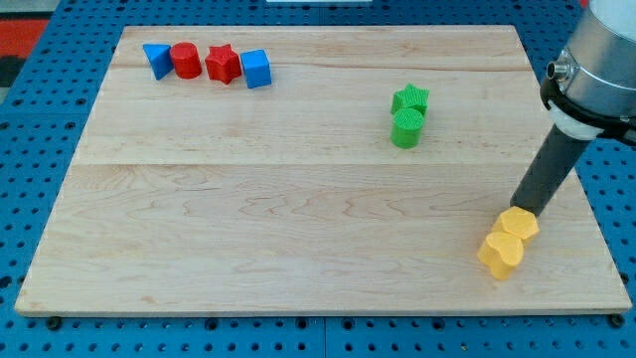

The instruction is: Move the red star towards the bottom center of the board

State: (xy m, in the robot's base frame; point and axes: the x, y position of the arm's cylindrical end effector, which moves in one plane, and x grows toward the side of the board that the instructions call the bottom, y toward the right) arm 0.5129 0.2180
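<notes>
- Wooden tabletop (298,219): a pale board made of joined planks, filling most of the view and resting on a blue perforated base (30,199).
- Red star (223,64): lies near the view's top left, third in a row of four blocks. It sits between the red cylinder (185,61) on its left and the blue cube (256,69) on its right, close to or touching both.
- Blue triangular block (157,59): the leftmost member of that row, just beside the red cylinder.
- Green star (410,98) and green cylinder (406,128): a pair at the upper right of centre, the star directly above the cylinder in the view and touching it. Both are well apart from the top-left row.
- Two yellow blocks near the view's bottom right: the upper yellow block (520,224) and the lower yellow block (500,254) touch one another; their exact shapes cannot be made out with certainty.
- Arm: a dark rod descends from a grey housing (596,60) at the view's right edge, slanting down and to the left.
- My tip (521,209): rests at the upper edge of the upper yellow block, apparently touching it, and stands far from the red star.
- No gripper is fitted, so there are no jaws to be spread or pressed together.
</notes>
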